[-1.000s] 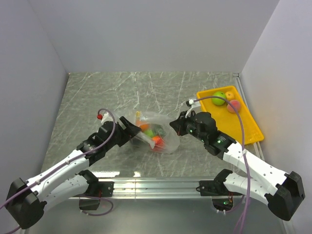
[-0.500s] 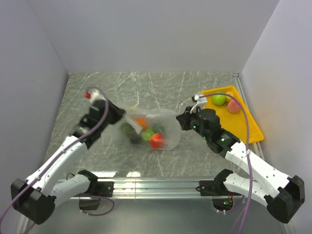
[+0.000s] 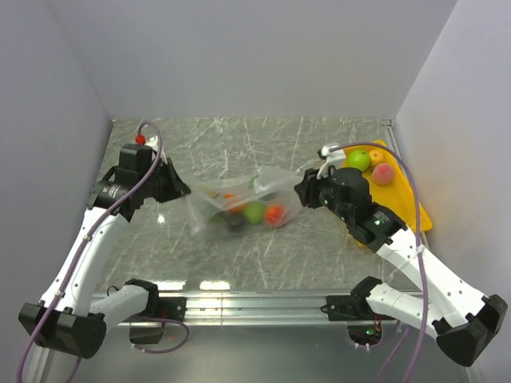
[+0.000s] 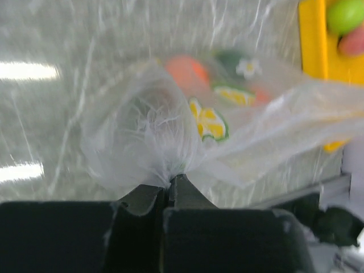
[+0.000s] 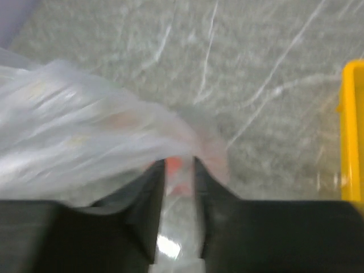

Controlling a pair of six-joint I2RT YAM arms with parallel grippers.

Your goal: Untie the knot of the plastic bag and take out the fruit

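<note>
The clear plastic bag [image 3: 239,203] stretches between my two grippers, blurred. Inside it show an orange fruit [image 3: 232,200], a green fruit [image 3: 254,211] and a red fruit [image 3: 275,213]. My left gripper [image 3: 180,190] is shut on a gathered pinch of film at the bag's left end [image 4: 169,181], with the bag [image 4: 148,131] ballooning in front of it. At the bag's right end, my right gripper [image 3: 302,191] has its jaws apart [image 5: 180,165]; film drapes across the tips. I cannot make out the knot in the blurred film.
A yellow tray [image 3: 409,209] lies at the right, just behind the right arm, holding a green apple [image 3: 358,159], a peach [image 3: 384,173] and a small orange fruit [image 3: 375,155]. Grey walls close in on three sides.
My left gripper shut on the bag's left end and pulled it left and toward the back. The right gripper's jaws have come apart. The fruit rolled toward the bag's right end.
</note>
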